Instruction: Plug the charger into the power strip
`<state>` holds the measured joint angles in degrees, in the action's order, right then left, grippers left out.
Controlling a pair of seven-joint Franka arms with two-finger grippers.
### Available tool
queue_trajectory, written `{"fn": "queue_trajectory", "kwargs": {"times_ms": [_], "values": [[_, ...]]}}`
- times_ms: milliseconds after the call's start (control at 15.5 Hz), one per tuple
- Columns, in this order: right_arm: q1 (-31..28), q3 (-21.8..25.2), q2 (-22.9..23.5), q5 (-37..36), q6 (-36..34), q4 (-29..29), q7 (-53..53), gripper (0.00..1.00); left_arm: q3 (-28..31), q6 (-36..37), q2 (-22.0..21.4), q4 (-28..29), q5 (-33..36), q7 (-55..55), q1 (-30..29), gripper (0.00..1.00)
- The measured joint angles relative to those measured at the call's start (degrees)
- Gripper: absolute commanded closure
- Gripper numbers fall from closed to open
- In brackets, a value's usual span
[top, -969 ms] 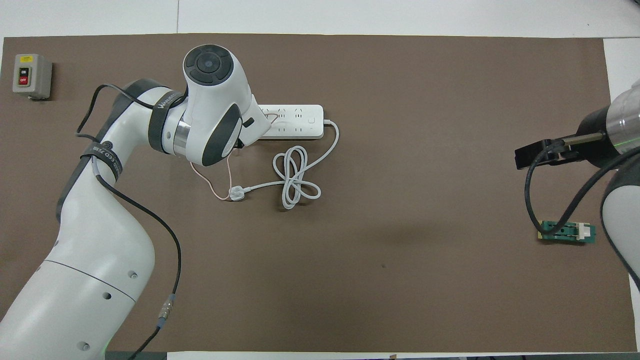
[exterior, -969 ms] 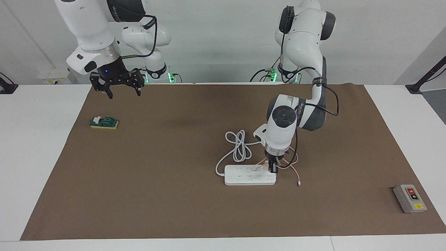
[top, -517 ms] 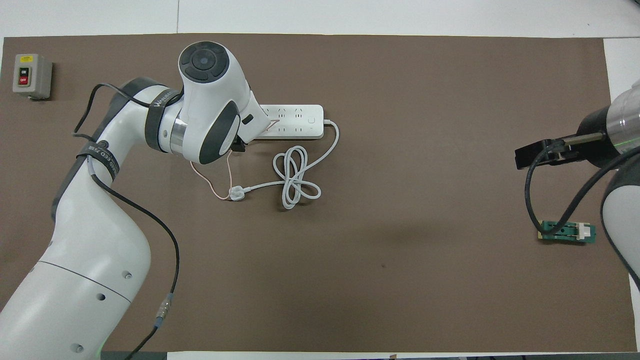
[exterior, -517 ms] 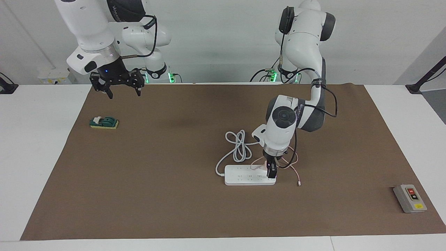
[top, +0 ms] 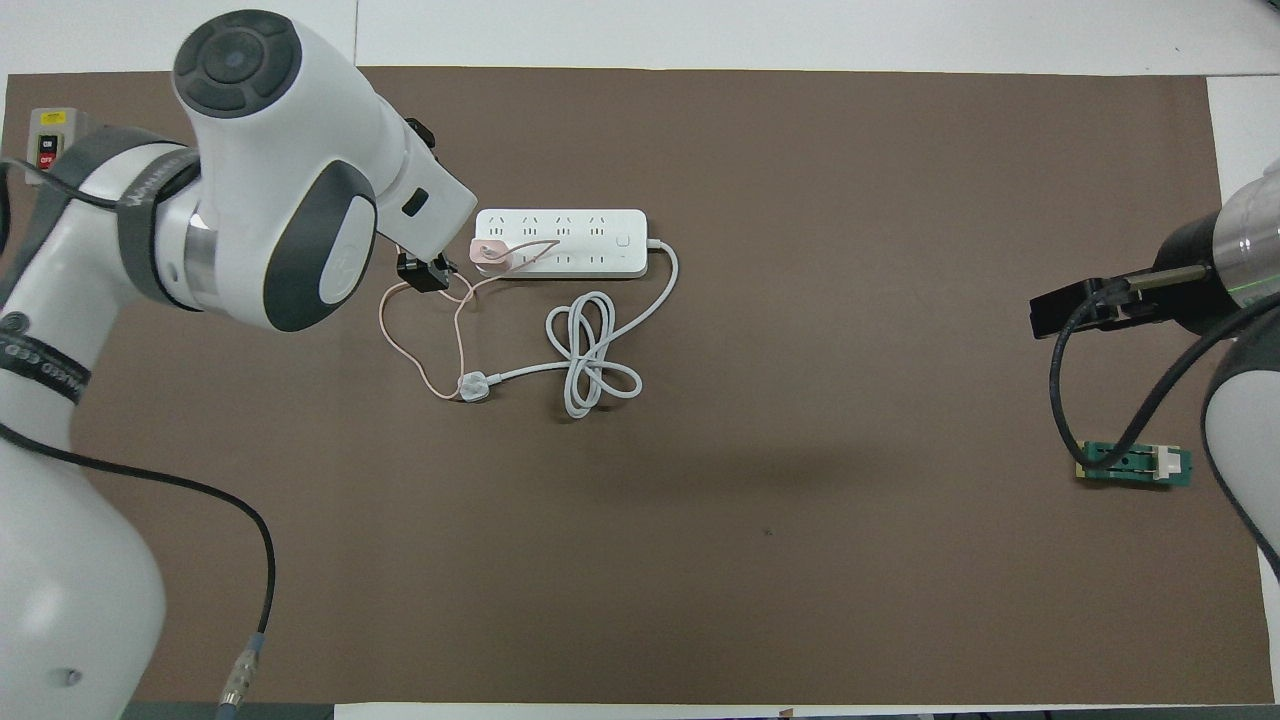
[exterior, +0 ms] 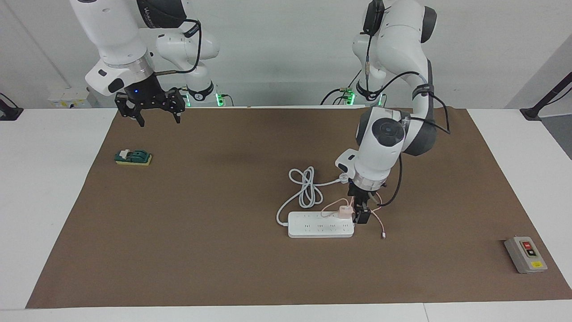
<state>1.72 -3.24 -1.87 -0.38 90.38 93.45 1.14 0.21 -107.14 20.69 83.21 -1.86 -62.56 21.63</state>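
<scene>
Two white arms over a brown mat (exterior: pixel 223 250) on a white tabletop. Right gripper (exterior: pixel 159 120) waiting above the mat's corner by its own base, fingertips apart, holding nothing. Left gripper (exterior: pixel 361 215) hanging high just beside the end of the power strip (exterior: pixel 313 228), above loops of pink cable (top: pixel 383 325). Fingertips wide apart, clear of the charger (exterior: pixel 344 211).

Power strip flat near the mat's middle, somewhat toward the left arm's end. Charger upright on the strip's last socket at that end, apparently plugged in; task probably all but done.

Risks, as judgement only:
- Snagging the cable while lifting away, dragging the light strip or levering the charger out.
- Charger perhaps only part-seated, prongs hidden.
- Cable crossing the white plug (top: pixel 473 386), so a tug on one likely shifting the other.

Readable writing: ON and OFF on the grey switch box (exterior: pixel 525 254) at the mat's corner by the left arm's end. Lettering on the left arm's band, not legible.
</scene>
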Motion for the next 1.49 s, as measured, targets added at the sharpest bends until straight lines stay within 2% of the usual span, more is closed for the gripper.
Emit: {"fn": "queue_trajectory", "kwargs": {"times_ms": [194, 517, 646, 904, 1292, 1485], "values": [[0.00, 0.00, 0.00, 0.00, 0.00, 0.00, 0.00, 0.00, 0.32, 7.08, -5.19, 0.22, 0.00, 9.32, -4.05, 0.00], [0.00, 0.00, 0.00, 0.00, 0.00, 0.00, 0.00, 0.00, 0.94, 15.58, -11.64, 0.54, -0.01, 15.36, -13.22, 0.00], [0.00, 0.00, 0.00, 0.00, 0.00, 0.00, 0.00, 0.00, 1.13, 17.22, -13.39, 0.65, -0.01, 25.95, -15.06, 0.00], [0.00, 0.00, 0.00, 0.00, 0.00, 0.00, 0.00, 0.00, 1.18, 17.79, -15.34, 0.96, -0.01, 49.17, -15.67, 0.00], [-0.04, 0.01, 0.00, 0.00, 0.00, 0.00, 0.00, 0.00, 1.20, 20.52, -17.29, 1.16, 0.24, 62.92, -16.87, 0.00], [-0.09, 0.04, 0.00, 0.00, 0.00, 0.00, 0.00, 0.00, 1.13, 21.07, -17.44, 1.21, 0.30, 65.85, -16.87, 0.00]]}}
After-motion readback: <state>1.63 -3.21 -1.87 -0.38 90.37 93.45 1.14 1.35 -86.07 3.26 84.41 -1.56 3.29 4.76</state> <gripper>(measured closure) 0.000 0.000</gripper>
